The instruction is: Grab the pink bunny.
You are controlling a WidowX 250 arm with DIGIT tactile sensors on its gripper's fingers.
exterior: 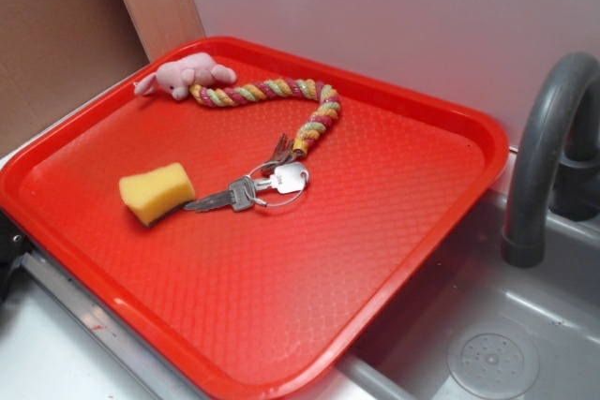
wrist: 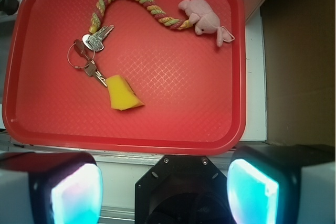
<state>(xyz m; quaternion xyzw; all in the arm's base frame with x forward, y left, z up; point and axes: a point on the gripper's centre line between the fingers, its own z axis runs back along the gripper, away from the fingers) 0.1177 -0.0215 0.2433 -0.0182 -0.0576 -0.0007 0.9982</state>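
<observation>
Red plastic tray (exterior: 403, 231) carries all items. Exterior view, left to right: pink bunny (exterior: 185, 75) lying in far left corner, near the rim; yellow sponge (exterior: 156, 192) nearer, touching a key; braided rope (exterior: 281, 100) running right from bunny, curving down to keys (exterior: 258, 189); grey faucet (exterior: 548, 147) off tray, right. Gripper (wrist: 165, 190) spread wide, empty, apart from the tray's near edge.

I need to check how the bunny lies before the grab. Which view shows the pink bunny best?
The wrist view: it looks straight down on the pink bunny, showing its whole outline, an ear and the rope joint. The exterior view shows the bunny from a low angle at the tray's far corner, foreshortened.
</observation>
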